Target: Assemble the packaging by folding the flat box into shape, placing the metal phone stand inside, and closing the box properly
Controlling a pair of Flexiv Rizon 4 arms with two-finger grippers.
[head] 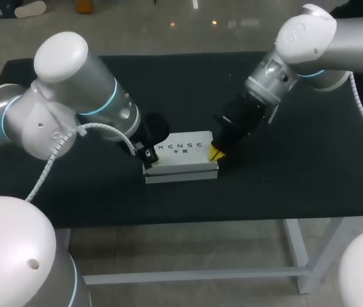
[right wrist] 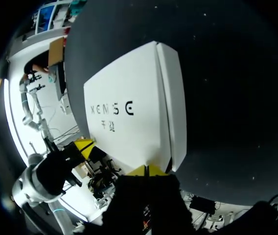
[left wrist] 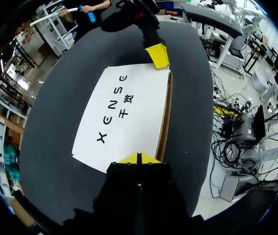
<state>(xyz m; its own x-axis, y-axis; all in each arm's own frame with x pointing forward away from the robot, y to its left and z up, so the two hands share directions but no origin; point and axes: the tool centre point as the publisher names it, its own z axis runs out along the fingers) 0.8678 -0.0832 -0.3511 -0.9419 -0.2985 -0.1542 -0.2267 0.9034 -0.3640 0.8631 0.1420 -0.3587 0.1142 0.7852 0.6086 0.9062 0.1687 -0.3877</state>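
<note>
White lettered cardboard box (head: 180, 152) flat on black surface (head: 296, 179), just ahead of clenched left hand (left wrist: 138, 158), clenched right hand (right wrist: 147, 170) at far end. Brown side edge (left wrist: 164, 117) visible only from left wrist.

Robotics lab, by the look of it. Two grey-and-white jointed arms, left arm (head: 73, 109) and right arm (head: 309, 45), stood over one black-topped table (head: 296, 179) on a bare white metal frame (head: 200, 275). Blue light rings (head: 111, 102) glowed at the joints. A spiral-wrapped cable (head: 60, 150) ran exposed down the left arm toward its fingers. Each arm ended in yellow-tipped two-finger tooling, left gripper (left wrist: 139, 157) and right gripper (right wrist: 146, 170), tips pressed together. It was bench hardware, with the same black mat ahead of both sets of fingers.
</note>
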